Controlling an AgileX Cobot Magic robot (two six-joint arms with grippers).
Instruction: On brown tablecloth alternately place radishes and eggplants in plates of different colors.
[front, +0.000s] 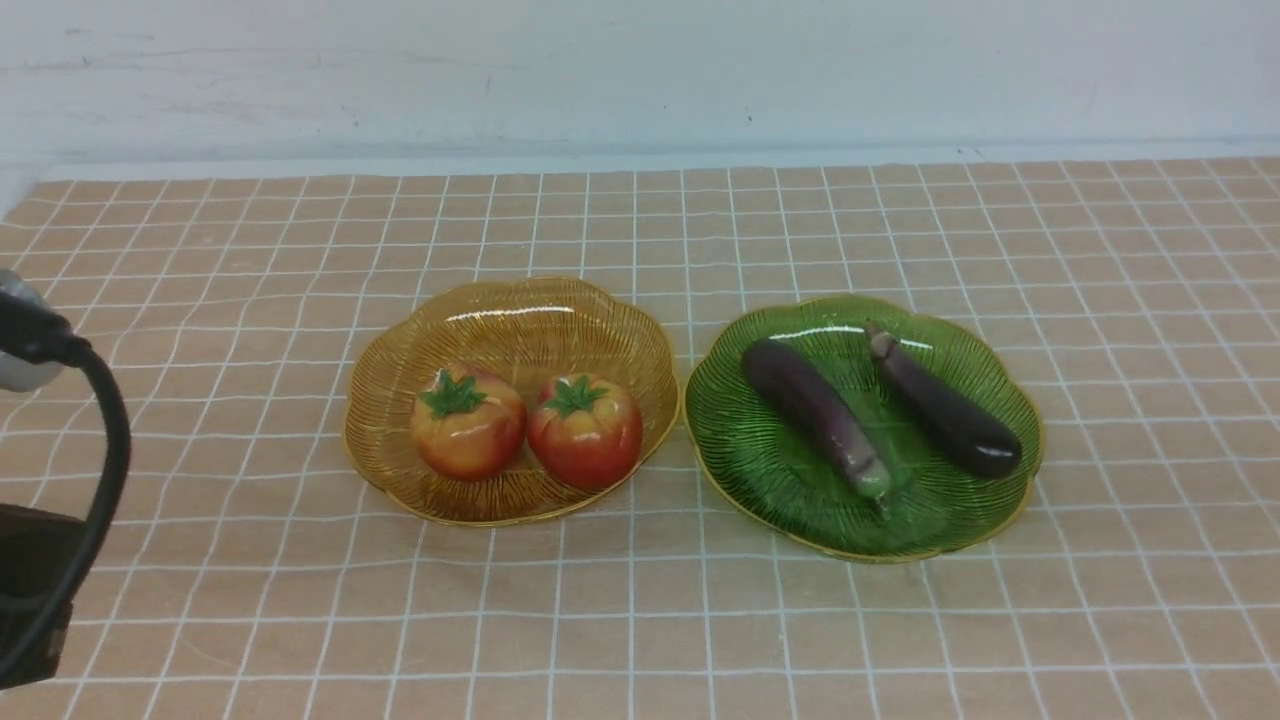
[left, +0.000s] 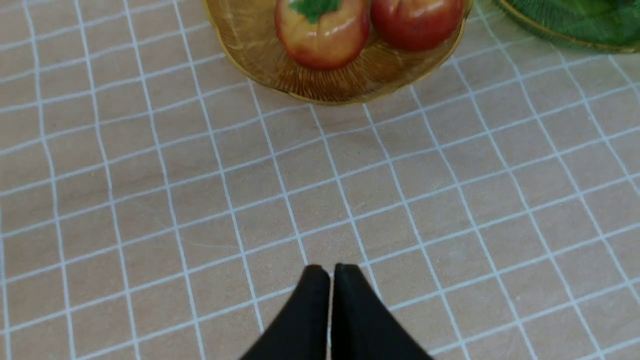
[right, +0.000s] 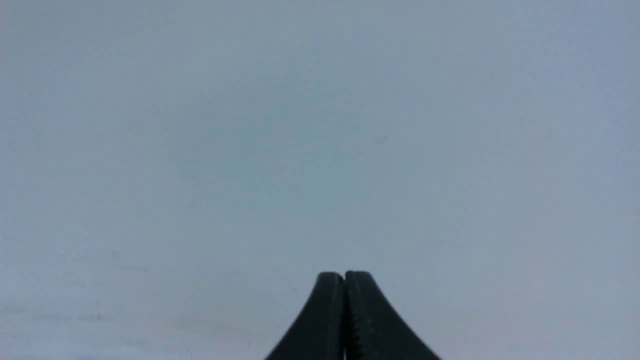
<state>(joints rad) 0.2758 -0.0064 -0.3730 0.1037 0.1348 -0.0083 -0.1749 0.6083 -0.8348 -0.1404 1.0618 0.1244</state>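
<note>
Left end effector: pressed together, empty, hovering over bare brown tablecloth on the near side of the amber plate. Right end effector: likewise together, gripping nothing, aimed at a blank pale surface away from the table. Inside the amber plate, both radishes, touching. Just right of the amber plate, the green plate, cradling both eggplants, apart. Sorted by kind, probably finished; hence both arms retired.

Test bench: checked tablecloth, bare white wall.

pale wall, blank grey surface
</note>
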